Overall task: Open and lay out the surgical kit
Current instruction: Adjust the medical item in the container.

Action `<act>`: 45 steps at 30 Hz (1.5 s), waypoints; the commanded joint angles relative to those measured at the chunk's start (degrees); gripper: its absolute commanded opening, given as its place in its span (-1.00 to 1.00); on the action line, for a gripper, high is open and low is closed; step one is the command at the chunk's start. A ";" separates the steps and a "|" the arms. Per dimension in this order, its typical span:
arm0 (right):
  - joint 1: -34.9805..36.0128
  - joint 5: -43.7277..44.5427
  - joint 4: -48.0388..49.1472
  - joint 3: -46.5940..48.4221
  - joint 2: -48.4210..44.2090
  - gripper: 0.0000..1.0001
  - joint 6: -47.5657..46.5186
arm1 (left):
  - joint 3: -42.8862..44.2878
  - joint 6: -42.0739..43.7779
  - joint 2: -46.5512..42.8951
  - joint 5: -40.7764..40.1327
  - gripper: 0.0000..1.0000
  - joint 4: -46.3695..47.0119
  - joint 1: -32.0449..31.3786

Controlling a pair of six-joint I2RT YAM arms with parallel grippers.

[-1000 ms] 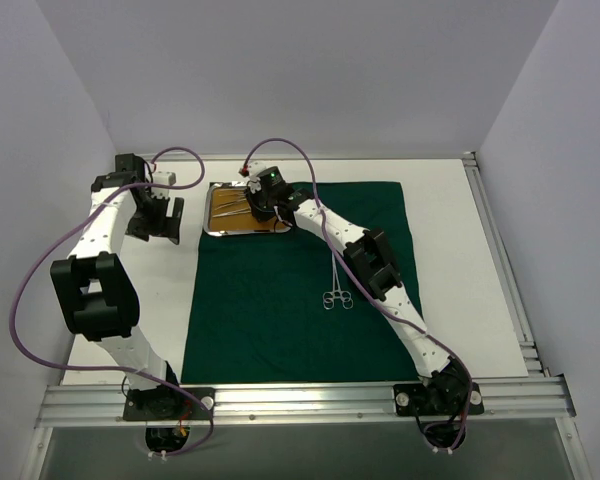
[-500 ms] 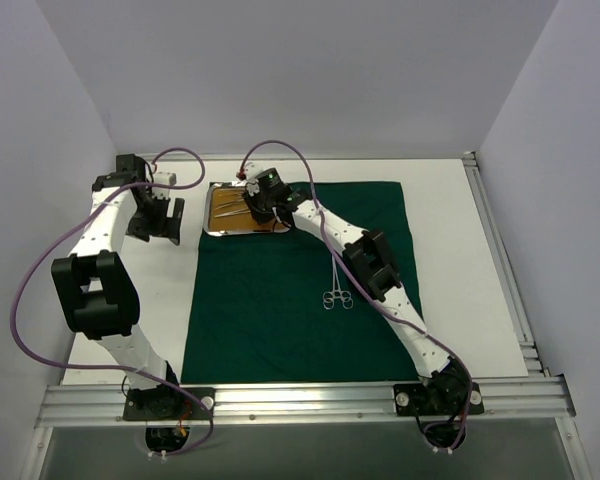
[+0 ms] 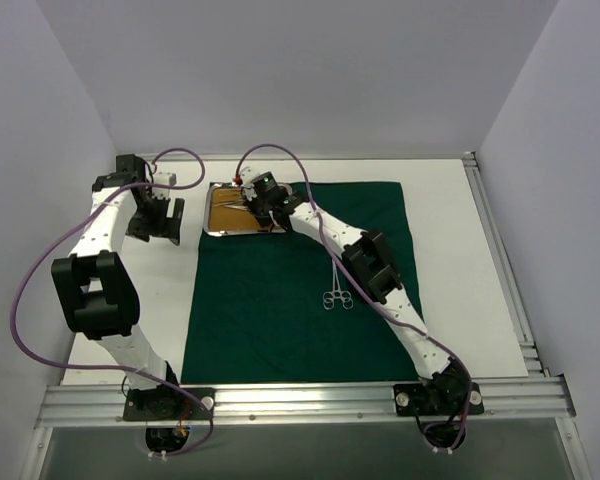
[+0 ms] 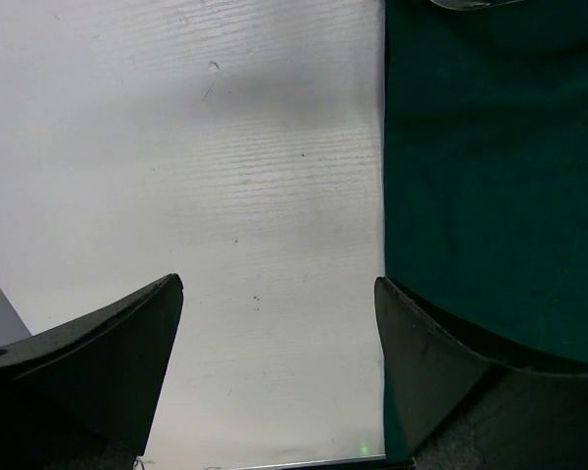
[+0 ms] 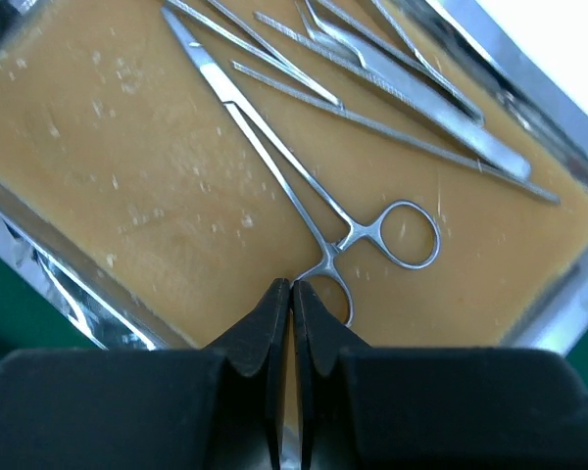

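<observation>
The dark green cloth (image 3: 300, 300) lies spread flat on the white table. The steel tray (image 3: 216, 228) with the orange-brown inside stands at its far left corner. One ring-handled clamp (image 3: 336, 296) lies on the cloth near the middle. My right gripper (image 3: 264, 212) is down in the tray. In the right wrist view it (image 5: 292, 286) is shut on the near ring of the second clamp (image 5: 304, 211), which lies on the tray floor. The thin tweezers (image 5: 412, 98) lie beyond it. My left gripper (image 4: 279, 294) is open and empty over bare table just left of the cloth (image 4: 490, 176).
The tray's shiny rim (image 5: 69, 284) sits close under my right fingers. The left arm (image 3: 110, 215) stands left of the tray. White walls close in the table at the back and both sides; a metal rail (image 3: 300, 400) runs along the near edge.
My right gripper has shifted only a little in the tray. The left arm has not moved.
</observation>
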 commanded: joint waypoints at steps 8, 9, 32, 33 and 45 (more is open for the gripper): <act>0.43 2.78 -3.66 -11.57 -14.39 -1.00 0.90 | 2.24 0.65 0.44 0.72 0.77 0.44 0.37; 0.34 2.69 -3.92 -12.18 -14.74 -1.00 1.08 | 2.24 0.65 0.44 0.72 0.77 0.44 0.37; -0.72 -6.54 -11.93 -7.81 -13.87 -0.60 -0.25 | 2.33 0.74 0.88 1.51 0.77 0.26 0.81; -0.80 -6.45 -10.97 -7.36 -13.78 -0.58 0.19 | 2.24 0.74 0.88 1.51 0.78 0.26 0.81; -2.83 -10.84 -11.84 -0.14 -4.90 -0.16 -1.30 | 1.89 0.74 0.62 1.42 0.77 0.26 0.81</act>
